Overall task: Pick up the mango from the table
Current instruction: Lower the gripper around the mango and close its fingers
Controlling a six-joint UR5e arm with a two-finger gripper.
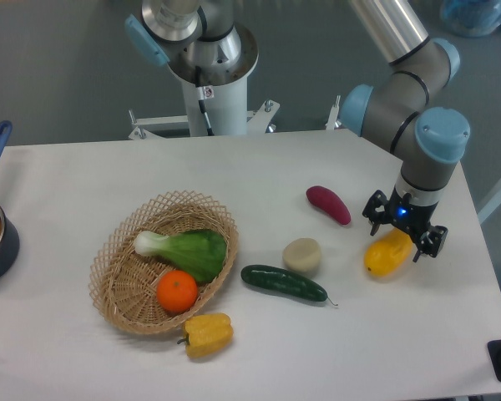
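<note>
The jaws stand apart, straddling the upper right end of the mango (387,256), and whether the pads already touch the skin cannot be told from this view; the gripper (406,229) sits low over the fruit beneath the arm's wrist. Taking the wicker basket (117,294) as the landmark, the table (83,175) carries it left of centre, with a leafy green vegetable (188,251) and a round orange (177,291) inside. The mango lies on the table well to the right of the basket, near the right edge. Between basket and mango lie a cucumber (284,282), a pale round item (302,255) and a reddish sweet potato (328,205), all apart from the mango. A yellow bell pepper (207,333) rests just below the basket. Judgement: the step in hand is the descent to the mango. The glossy oval skin may slip, so the jaws should be centred across the narrow width and closed before lifting straight up.
</note>
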